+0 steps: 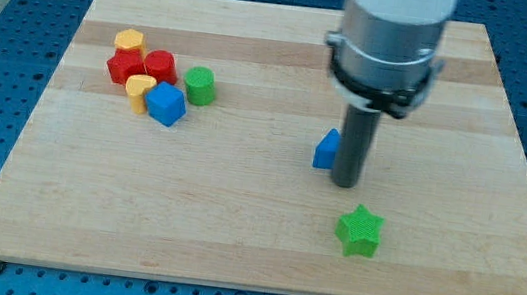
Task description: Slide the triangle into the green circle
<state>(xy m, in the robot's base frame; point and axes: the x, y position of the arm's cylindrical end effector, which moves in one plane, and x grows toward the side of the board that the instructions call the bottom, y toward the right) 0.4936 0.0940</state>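
The blue triangle (325, 149) lies a little right of the board's middle, partly hidden by my rod. My tip (344, 183) rests on the board just right of the triangle and a bit below it, touching or nearly touching its right side. The green circle (199, 86), a short cylinder, stands at the upper left, at the right end of a cluster of blocks, far to the left of the triangle.
Beside the green circle sit a blue cube-like block (165, 104), two red blocks (160, 65) (124, 66) and two yellow blocks (129, 40) (140, 90). A green star (360, 231) lies below my tip. The wooden board (251, 247) sits on a blue perforated table.
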